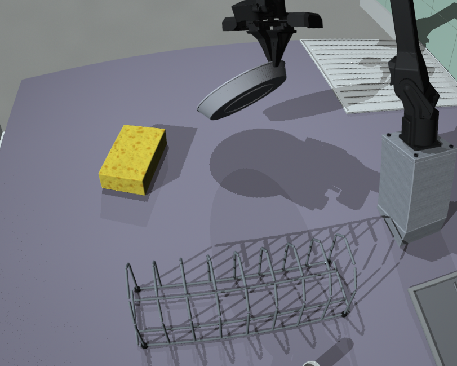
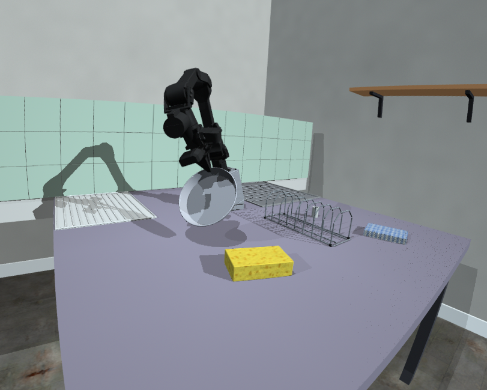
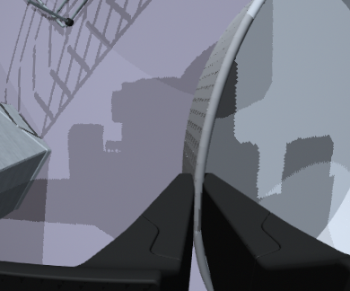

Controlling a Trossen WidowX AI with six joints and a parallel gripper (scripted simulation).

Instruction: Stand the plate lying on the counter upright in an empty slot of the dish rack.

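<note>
My gripper (image 1: pixel 275 61) is shut on the rim of a grey plate (image 1: pixel 243 91) and holds it in the air, tilted, well above the counter. In the exterior view the plate (image 2: pixel 207 202) hangs below the fingers (image 2: pixel 208 169) with its hollow side facing the camera. In the wrist view the thin rim (image 3: pixel 205 166) runs between my two black fingers. The wire dish rack (image 1: pixel 240 289) stands on the counter at the front, away from the plate; its slots look empty.
A yellow sponge (image 1: pixel 132 159) lies left of the plate's shadow. The arm's grey pedestal (image 1: pixel 416 186) stands right of the rack. A white ribbed drying mat (image 1: pixel 379 74) lies at the back right. A blue checked cloth (image 2: pixel 385 232) lies beyond the rack. A sink edge (image 1: pixel 444 321) is at the front right.
</note>
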